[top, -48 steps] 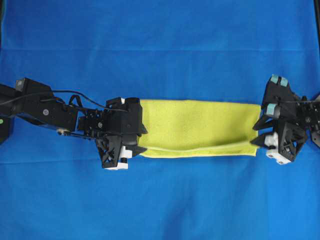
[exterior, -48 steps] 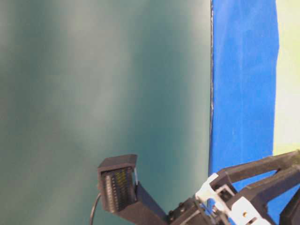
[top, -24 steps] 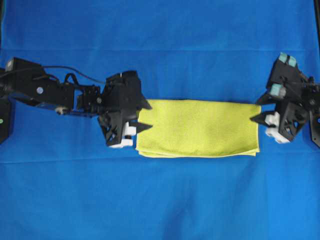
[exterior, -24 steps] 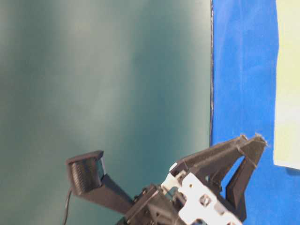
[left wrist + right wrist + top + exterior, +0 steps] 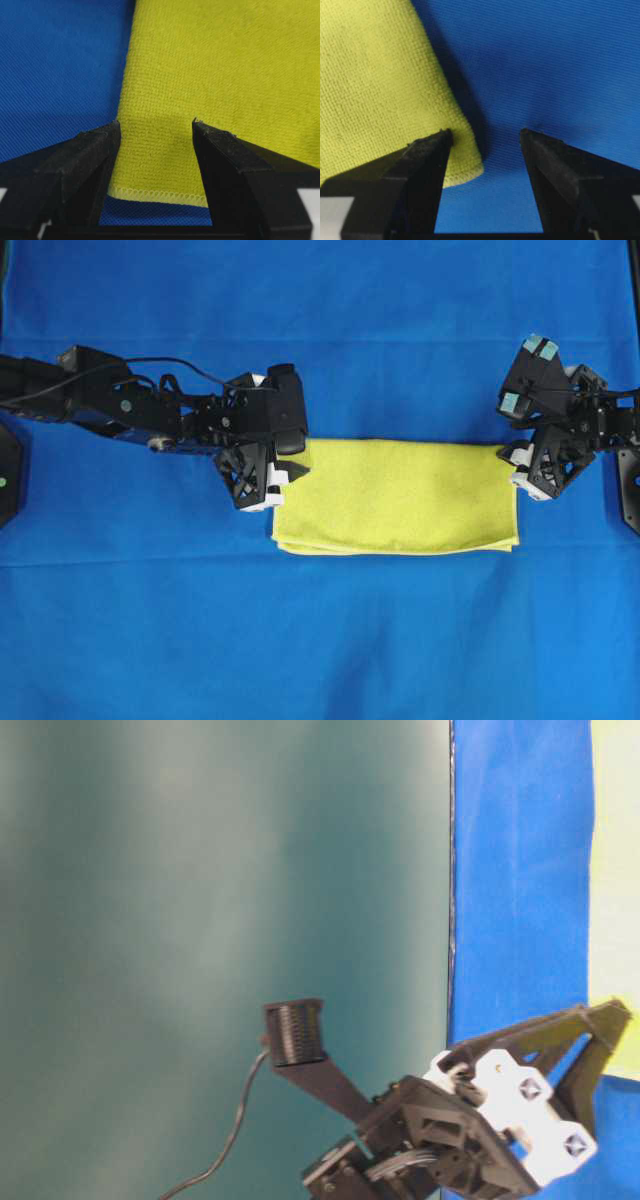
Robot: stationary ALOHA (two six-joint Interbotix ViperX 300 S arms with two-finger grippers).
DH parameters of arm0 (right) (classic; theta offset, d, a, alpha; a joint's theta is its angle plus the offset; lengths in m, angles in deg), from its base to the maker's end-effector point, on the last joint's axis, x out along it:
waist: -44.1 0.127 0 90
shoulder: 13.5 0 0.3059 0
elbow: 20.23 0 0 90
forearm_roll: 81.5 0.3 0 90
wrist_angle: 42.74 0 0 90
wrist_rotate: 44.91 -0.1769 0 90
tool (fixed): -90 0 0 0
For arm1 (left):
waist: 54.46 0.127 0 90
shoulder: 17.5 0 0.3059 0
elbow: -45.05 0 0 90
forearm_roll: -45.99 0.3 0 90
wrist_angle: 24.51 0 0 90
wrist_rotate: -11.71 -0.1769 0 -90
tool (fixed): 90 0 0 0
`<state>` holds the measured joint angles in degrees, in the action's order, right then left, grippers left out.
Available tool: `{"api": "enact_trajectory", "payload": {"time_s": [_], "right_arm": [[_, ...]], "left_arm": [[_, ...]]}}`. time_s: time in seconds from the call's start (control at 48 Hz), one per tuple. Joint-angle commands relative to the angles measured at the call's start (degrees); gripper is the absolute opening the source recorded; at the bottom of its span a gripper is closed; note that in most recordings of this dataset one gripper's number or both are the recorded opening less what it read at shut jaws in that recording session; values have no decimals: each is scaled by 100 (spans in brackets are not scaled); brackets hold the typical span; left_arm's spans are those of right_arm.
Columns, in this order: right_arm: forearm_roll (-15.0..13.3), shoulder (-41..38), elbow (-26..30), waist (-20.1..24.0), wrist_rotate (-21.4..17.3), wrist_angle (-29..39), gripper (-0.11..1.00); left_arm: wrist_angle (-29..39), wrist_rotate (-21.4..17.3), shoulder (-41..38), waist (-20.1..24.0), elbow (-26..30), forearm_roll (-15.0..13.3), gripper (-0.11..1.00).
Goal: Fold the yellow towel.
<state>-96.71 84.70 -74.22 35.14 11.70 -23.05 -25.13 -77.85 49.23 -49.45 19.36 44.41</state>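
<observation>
Yellow towel [image 5: 400,497] folded double; flat rectangle

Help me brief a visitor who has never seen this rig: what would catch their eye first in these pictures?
The yellow towel, folded into a flat strip, glows at the middle of the blue cloth. A black arm flanks each short end: the left pincer open over its upper left corner, the right pincer open at its upper right corner.

no readable text, no labels, no brand marks, no numbers on any surface in view
</observation>
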Motion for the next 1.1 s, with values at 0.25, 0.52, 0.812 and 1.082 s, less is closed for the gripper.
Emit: {"api": "enact_trajectory", "payload": {"time_s": [0.25,0.52,0.812,1.082], "right_arm": [[44,-369,-44,-18,-26,-492,61],[44,-369,-35,-18,-44,-475,58],[44,-334,-53,-18,0,-519,2],[53,-308,-18,-18,-44,-466,2]], "left_arm": [[-70,-9,-132,-9,53,0,56],[70,0,-132,-18,97,0,49],[466,26,-141,-26,114,0,3],[536,88,-123,-9,176,0,3]]}}
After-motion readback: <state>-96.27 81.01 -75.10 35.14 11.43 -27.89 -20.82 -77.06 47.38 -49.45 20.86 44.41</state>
